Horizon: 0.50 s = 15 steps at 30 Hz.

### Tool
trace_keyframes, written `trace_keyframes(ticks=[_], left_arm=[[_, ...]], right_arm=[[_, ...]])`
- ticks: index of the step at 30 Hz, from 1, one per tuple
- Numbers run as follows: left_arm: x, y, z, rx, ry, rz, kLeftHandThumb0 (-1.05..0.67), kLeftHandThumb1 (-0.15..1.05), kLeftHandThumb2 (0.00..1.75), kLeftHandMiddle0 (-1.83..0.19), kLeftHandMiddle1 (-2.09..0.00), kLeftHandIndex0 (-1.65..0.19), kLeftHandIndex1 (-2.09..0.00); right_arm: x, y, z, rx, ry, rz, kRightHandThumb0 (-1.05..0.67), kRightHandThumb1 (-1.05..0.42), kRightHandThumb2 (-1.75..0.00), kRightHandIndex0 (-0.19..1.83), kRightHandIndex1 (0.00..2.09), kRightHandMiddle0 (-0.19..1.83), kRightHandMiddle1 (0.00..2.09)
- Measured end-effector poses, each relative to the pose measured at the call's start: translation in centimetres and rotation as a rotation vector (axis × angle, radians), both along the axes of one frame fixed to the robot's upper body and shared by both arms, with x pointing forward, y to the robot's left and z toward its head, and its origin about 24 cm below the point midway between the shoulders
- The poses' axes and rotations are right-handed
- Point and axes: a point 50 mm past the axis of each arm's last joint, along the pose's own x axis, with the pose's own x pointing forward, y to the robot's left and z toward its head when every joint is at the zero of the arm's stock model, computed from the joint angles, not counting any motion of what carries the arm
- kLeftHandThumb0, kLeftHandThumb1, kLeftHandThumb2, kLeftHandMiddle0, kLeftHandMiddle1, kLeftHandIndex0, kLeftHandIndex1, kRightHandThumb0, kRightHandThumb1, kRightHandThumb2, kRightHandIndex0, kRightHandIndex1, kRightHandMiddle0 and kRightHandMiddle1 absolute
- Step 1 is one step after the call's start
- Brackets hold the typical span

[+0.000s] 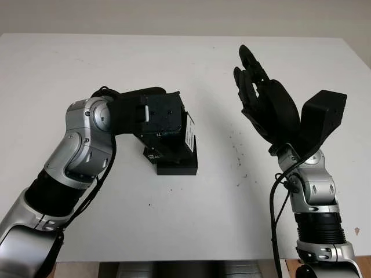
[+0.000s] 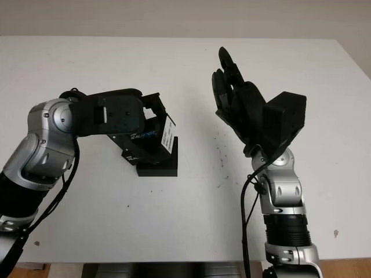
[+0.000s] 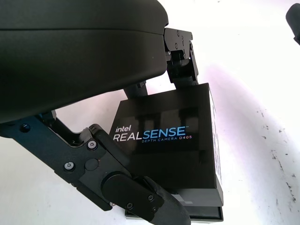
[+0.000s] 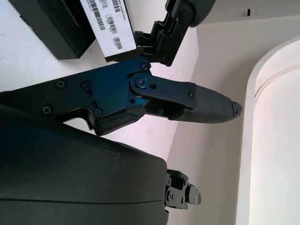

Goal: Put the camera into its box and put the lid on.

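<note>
Black lid in left hand, one box.

box base mostly hidden under lid, barcode label cut off

Black lid printed with white and blue lettering, white barcode label on its side, tilted, lower edge over the black box, box lying flat near the middle of the white bench
</note>
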Motion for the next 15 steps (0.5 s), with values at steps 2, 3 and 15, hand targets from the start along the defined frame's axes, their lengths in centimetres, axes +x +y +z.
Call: trace_keyframes(ticks=[2,3,15], left_arm=[[0.07,-0.2,-0.03,0.004,0.007,0.009,-0.27,1.05,0.38,-0.94,-2.09,-0.5,-2.09],[0.11,-0.24,-0.05,0.001,0.012,0.014,-0.26,1.05,0.38,-0.88,-2.09,-0.44,-2.09],[0.03,-0.84,-0.02,0.029,0.068,0.042,-0.28,1.05,0.36,-0.56,-2.09,-0.32,-2.09]], right_arm=[[0.0,0.08,-0.02,0.002,0.0,0.0,-0.78,-1.05,-0.61,-0.13,0.05,-0.12,0.07],[0.0,0.08,-0.03,0.002,0.0,-0.002,-0.78,-1.05,-0.61,-0.13,0.06,-0.12,0.07],[-0.01,0.02,-0.12,0.003,0.001,-0.019,-0.78,-1.05,-0.61,-0.13,0.05,-0.12,0.08]])
